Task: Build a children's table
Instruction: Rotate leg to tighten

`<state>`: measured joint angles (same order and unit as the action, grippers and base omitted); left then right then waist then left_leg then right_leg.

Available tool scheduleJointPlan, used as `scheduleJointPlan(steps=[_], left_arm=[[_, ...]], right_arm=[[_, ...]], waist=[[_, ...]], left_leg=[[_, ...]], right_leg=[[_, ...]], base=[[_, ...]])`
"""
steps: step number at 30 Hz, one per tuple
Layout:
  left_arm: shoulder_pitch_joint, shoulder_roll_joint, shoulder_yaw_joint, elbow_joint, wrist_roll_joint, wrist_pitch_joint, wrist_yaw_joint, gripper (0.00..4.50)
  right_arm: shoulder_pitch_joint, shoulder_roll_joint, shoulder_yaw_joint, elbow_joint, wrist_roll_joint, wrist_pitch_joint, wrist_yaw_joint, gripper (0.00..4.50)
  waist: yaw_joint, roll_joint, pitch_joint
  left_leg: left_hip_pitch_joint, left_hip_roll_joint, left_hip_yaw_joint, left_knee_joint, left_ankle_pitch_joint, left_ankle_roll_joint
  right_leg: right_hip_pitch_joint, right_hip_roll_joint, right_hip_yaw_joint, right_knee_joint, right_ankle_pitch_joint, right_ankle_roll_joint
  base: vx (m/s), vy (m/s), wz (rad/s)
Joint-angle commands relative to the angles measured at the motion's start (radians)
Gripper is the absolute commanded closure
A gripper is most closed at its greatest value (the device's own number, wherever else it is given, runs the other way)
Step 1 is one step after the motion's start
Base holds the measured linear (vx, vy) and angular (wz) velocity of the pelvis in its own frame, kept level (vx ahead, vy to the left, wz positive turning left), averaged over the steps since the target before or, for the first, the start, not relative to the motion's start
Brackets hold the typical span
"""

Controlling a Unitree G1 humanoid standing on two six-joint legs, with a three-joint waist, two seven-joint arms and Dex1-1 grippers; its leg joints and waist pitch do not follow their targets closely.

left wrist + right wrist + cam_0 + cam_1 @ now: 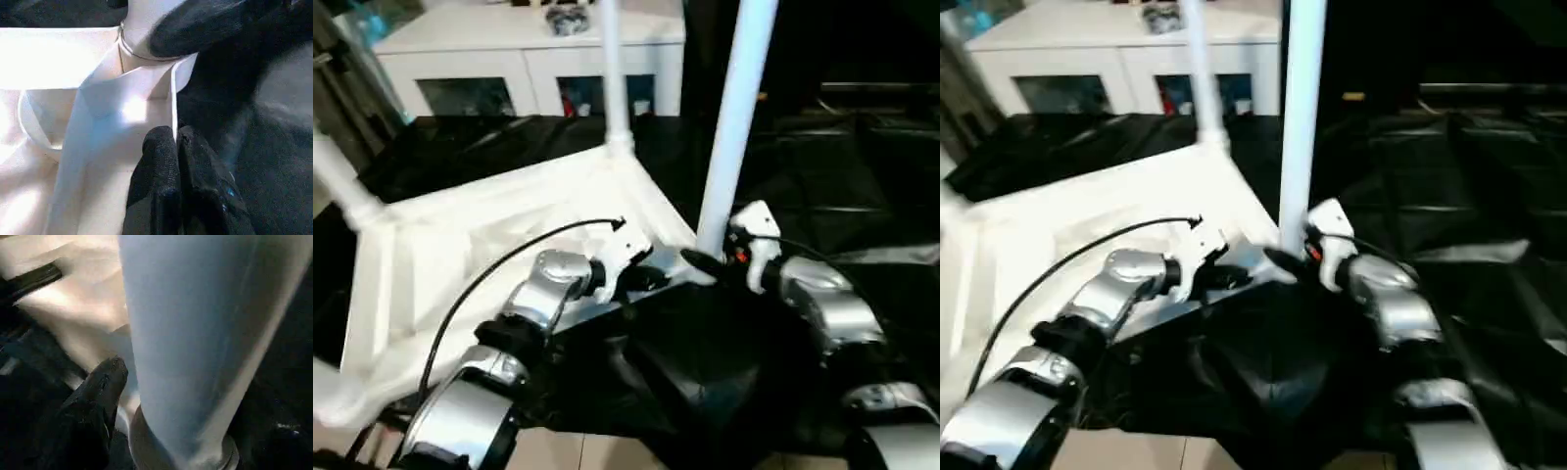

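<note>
tabletop (509, 235) lay underside-up on black-draped desk (862, 196), so sockets faced up for legs | left end effector (171, 161) pinched narrow on tabletop rim, apparently steadying it | right end effector (705, 262) stood apart around near-corner leg (734, 117), upright in its socket, seemingly about to grip it

Looking like indoor lab or demo room: black cloth (862, 176) covering worktop, white cabinet (524, 54) with glass doors standing behind, clutter sitting on top, pale floor (1136, 452) showing at near edge.
</note>
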<state>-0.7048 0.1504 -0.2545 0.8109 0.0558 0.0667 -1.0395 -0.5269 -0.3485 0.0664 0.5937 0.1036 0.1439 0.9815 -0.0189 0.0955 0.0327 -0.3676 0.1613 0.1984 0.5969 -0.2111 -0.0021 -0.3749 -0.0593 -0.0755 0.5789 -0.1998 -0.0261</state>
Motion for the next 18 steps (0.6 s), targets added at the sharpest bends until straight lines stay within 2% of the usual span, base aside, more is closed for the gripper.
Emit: scheduleJointPlan(steps=[1, 2, 4, 6, 8, 11, 13, 14, 18], left_arm=[[0.005, -0.002, -0.031, -0.036, -0.010, -0.010, -0.061, 4.50], [0.010, 0.006, -0.035, -0.049, -0.017, -0.006, -0.088, 4.50], [0.018, 0.020, -0.042, -0.071, -0.028, 0.001, -0.133, 4.50], [0.028, 0.035, -0.053, -0.087, -0.032, 0.000, -0.178, 4.50], [0.031, 0.041, -0.055, -0.086, -0.029, -0.006, -0.192, 4.50], [0.036, 0.048, -0.062, -0.093, -0.032, 0.000, -0.218, 4.50], [0.044, 0.054, -0.067, -0.108, -0.036, 0.008, -0.235, 4.50], [0.046, 0.055, -0.067, -0.112, -0.036, 0.010, -0.235, 4.50], [0.040, 0.042, -0.058, -0.099, -0.021, 0.013, -0.185, 4.50]], right_arm=[[0.044, 0.027, 0.128, -0.028, 0.013, 0.042, 0.151, 1.36], [0.051, 0.016, 0.139, -0.043, 0.013, 0.050, 0.177, 1.36], [0.062, 0.002, 0.152, -0.067, 0.015, 0.061, 0.212, 1.50], [0.072, -0.007, 0.164, -0.086, 0.012, 0.075, 0.241, 1.67], [0.077, -0.011, 0.171, -0.096, 0.010, 0.084, 0.256, 1.69], [0.086, -0.017, 0.182, -0.120, 0.017, 0.101, 0.270, 2.04], [0.094, -0.021, 0.187, -0.139, 0.022, 0.114, 0.280, 2.04], [0.097, -0.020, 0.187, -0.146, 0.023, 0.117, 0.281, 2.25], [0.101, 0.008, 0.167, -0.129, 0.009, 0.096, 0.222, 2.33]], waist=[[0.010, -0.017, -0.045], [0.015, -0.020, -0.047], [0.019, -0.017, -0.046], [0.029, -0.020, -0.046], [0.028, -0.019, -0.046], [0.030, -0.017, -0.047], [0.029, -0.019, -0.047], [0.030, -0.019, -0.048], [0.028, -0.020, -0.047]], left_leg=[[0.004, 0.085, -0.039, -0.068, -0.163, 0.140], [0.006, 0.087, -0.040, -0.068, -0.162, 0.134], [0.008, 0.089, -0.039, -0.070, -0.160, 0.125], [0.009, 0.090, -0.040, -0.072, -0.154, 0.119], [0.009, 0.089, -0.039, -0.072, -0.153, 0.112], [0.010, 0.088, -0.039, -0.072, -0.152, 0.104], [0.009, 0.087, -0.039, -0.071, -0.146, 0.105], [0.009, 0.087, -0.039, -0.071, -0.143, 0.106], [0.007, 0.085, -0.038, -0.069, -0.139, 0.107]], right_leg=[[0.042, -0.105, 0.052, -0.067, -0.167, -0.246], [0.042, -0.106, 0.053, -0.066, -0.172, -0.243], [0.038, -0.105, 0.053, -0.065, -0.171, -0.246], [0.038, -0.105, 0.055, -0.063, -0.161, -0.244], [0.037, -0.105, 0.055, -0.063, -0.158, -0.245], [0.038, -0.106, 0.056, -0.063, -0.163, -0.241], [0.038, -0.105, 0.056, -0.063, -0.151, -0.243], [0.039, -0.106, 0.056, -0.062, -0.148, -0.242], [0.038, -0.105, 0.055, -0.064, -0.159, -0.237]], base=[[0.000, 0.000, 0.00], [0.000, 0.000, 0.00], [0.000, 0.000, 0.00], [0.000, 0.000, 0.00], [0.000, 0.000, 0.00], [0.000, 0.000, 0.00], [0.000, 0.000, 0.00], [0.000, 0.000, 0.00], [0.000, 0.000, 0.00]])
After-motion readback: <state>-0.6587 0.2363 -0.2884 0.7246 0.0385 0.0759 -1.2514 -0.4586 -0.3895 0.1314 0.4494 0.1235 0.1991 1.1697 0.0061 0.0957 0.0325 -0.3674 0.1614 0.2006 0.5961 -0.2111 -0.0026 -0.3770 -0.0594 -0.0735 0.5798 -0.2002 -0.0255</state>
